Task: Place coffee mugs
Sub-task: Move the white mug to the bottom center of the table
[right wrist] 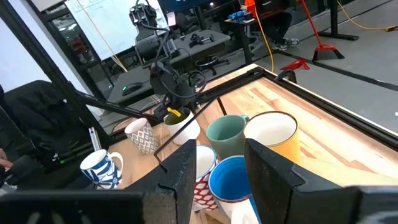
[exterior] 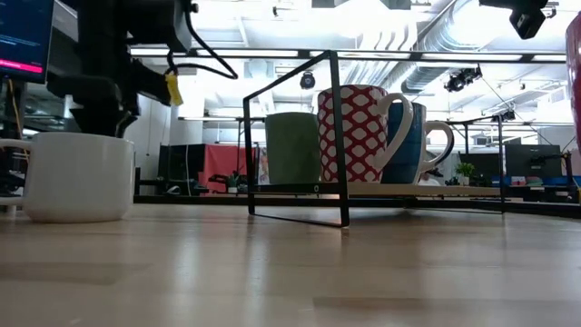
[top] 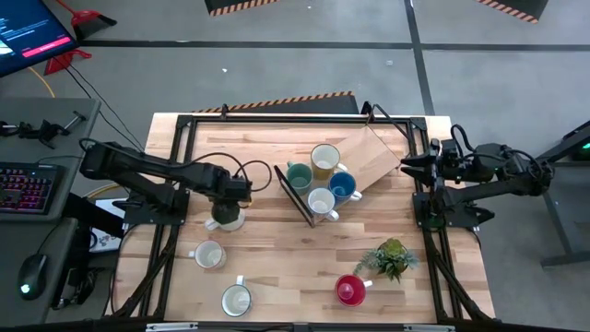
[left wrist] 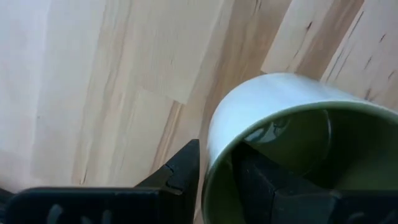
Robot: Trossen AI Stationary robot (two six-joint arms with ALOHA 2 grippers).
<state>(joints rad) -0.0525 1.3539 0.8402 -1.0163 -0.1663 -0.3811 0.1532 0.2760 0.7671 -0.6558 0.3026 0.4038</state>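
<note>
The left pincer [top: 227, 208] straddles the rim of a white mug [left wrist: 292, 143] near the counter's left edge; it should probably lift straight before swinging to the rack [top: 304, 198]. The right pincer [right wrist: 219, 165] waits open at the right edge.

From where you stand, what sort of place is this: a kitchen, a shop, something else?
Most likely a robotics lab or workshop, not a kitchen. A wooden table carries two dark robot arms, a keyboard and a monitor sit beside it, and hazard-striped tape marks the grey floor.
</note>
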